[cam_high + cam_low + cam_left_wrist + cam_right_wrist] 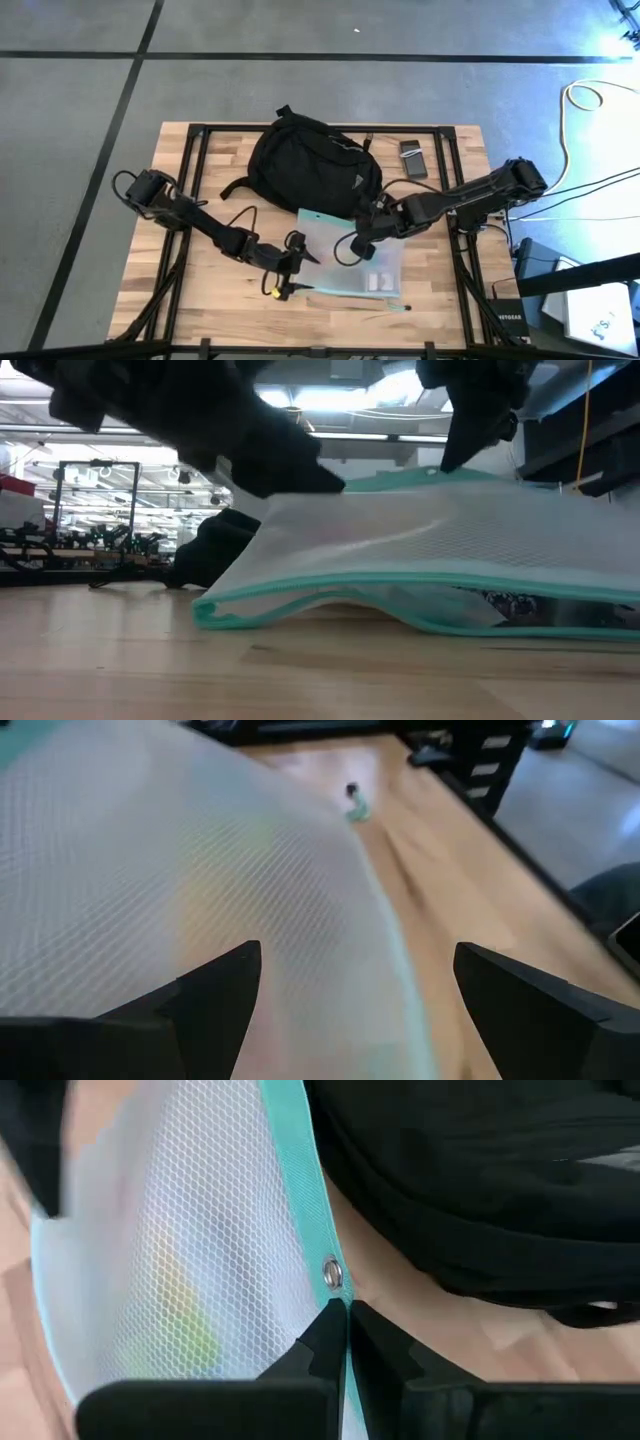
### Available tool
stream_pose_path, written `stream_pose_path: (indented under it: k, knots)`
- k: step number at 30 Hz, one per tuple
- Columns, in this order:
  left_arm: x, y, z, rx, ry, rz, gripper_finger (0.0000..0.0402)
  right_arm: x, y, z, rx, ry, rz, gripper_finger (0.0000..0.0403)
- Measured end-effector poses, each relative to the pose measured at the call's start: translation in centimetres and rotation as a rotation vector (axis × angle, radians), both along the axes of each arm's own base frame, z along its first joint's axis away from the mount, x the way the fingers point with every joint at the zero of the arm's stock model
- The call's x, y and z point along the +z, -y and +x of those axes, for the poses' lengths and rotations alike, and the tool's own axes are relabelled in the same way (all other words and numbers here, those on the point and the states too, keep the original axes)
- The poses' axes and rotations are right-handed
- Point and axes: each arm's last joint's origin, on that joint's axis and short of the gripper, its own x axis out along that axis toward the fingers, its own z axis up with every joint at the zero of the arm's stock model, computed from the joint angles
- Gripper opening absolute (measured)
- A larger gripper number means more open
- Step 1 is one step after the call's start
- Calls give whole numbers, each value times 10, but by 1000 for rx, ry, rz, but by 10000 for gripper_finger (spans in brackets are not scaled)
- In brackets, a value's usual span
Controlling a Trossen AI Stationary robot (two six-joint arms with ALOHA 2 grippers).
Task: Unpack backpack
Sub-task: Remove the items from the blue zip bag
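Large black soft fabric backpack lies on the light wooden slatted counter, at the far middle, rounded body with small light-grey stripes on its front. In the right wrist view its black fabric fills one side of the picture, cut off by the edges.

Translucent white mesh zip pouch with teal edging lies just in front of the backpack. Right pincer has its fingers pressed together on the pouch's teal edge, right beside a small metal eyelet. In the low view that edge is raised while the near edge rests on the counter.

Left pincer sits at the pouch's left side, fingers set wide apart with mesh showing between them; contact with the pouch cannot be made out.

Pouch contents are hard to read: two pale rectangles and a yellow-green blur through the mesh. A small dark flat rectangular device lies on the counter to the right of the backpack. The pouch's teal zip tail sticks out at its front right corner.
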Motion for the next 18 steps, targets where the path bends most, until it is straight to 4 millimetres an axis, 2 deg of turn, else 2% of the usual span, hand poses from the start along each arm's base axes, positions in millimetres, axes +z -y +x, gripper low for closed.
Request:
stream_pose_path:
  k: [8, 12, 15, 18]
  knots:
    - [23, 1, -6, -17, 59, -7, 315, 41, 2, 2, -21, 49, -84, 0]
    - [22, 2, -7, -21, 51, 4, 315, 60, 2, 4, -24, 95, -87, 0]
    - [20, 3, -8, -23, 32, 12, 315, 64, 1, 6, -8, 118, -53, 0]
    - [18, 2, -9, -20, 15, 21, 315, 57, 0, 7, -13, 93, -58, 3]
